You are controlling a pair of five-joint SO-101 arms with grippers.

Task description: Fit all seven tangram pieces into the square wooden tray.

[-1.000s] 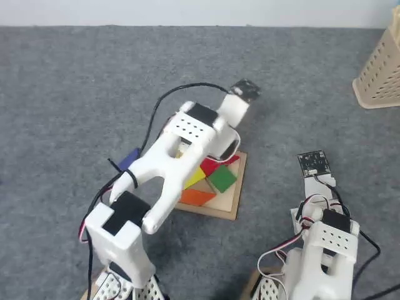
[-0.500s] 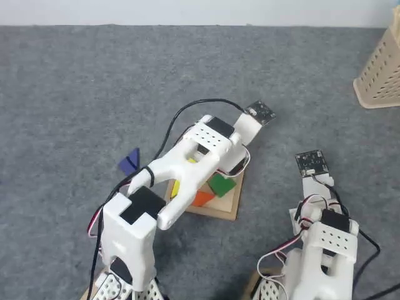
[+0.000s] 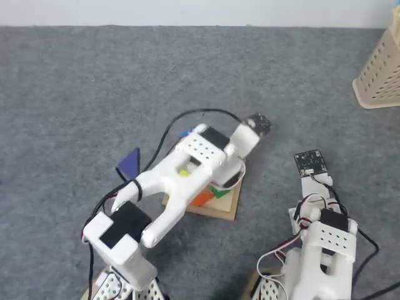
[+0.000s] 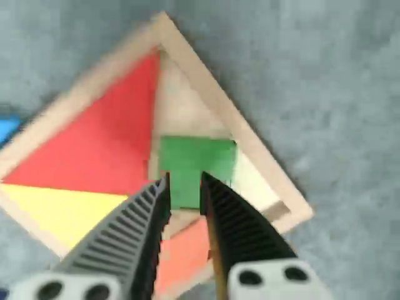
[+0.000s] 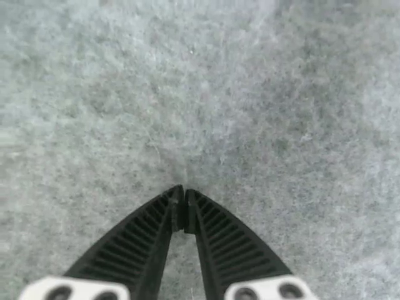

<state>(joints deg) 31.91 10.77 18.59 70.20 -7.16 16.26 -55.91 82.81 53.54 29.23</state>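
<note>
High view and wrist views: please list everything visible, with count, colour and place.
wooden tray: one, light wood, on the carpet.
red triangle: one, red, in the tray.
yellow triangle: one, yellow, in the tray.
green square: one, green, in the tray.
orange piece: one, orange, in the tray.
blue triangle: one, dark blue, on the carpet, apart from the tray.
light blue piece: one, light blue, outside the tray.
perforated holder: one, beige, far right edge.
left gripper: one, black, open above the green square.
right gripper: one, black, shut over the carpet.

Robot workbench: grey felt table point(image 3: 75, 81)
</note>
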